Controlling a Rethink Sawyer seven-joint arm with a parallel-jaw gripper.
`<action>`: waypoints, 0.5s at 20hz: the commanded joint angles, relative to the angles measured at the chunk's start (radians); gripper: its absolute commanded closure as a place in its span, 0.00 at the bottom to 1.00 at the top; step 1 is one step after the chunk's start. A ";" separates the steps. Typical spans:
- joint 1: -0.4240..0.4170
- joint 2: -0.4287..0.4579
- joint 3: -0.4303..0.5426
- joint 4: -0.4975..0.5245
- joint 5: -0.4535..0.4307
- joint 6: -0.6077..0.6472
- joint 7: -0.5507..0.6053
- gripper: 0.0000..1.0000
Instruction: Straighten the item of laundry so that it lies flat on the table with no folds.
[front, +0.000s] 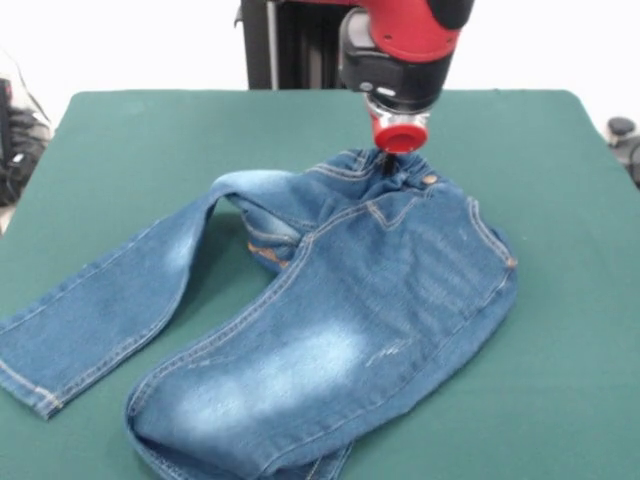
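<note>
Pincer (388, 160), grip state unclear, meets the waistband of crumpled, folded jeans (300, 330).

The gripper (392, 160) fingers are buried in the waistband of the jeans (330, 320), so whether they stand open or closed cannot be told. The arm (400, 45) is cut off by the top edge. The near trouser hem runs off the bottom edge, and the table (140, 140) loses both near corners there. Dark objects at the left and right edges are too cropped to identify.
</note>
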 joint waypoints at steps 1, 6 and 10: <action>0.048 0.001 0.156 0.179 0.053 0.112 0.206 1.00; 0.062 -0.011 0.148 0.205 0.057 0.118 0.221 1.00; 0.070 -0.012 0.135 0.209 0.061 0.139 0.233 1.00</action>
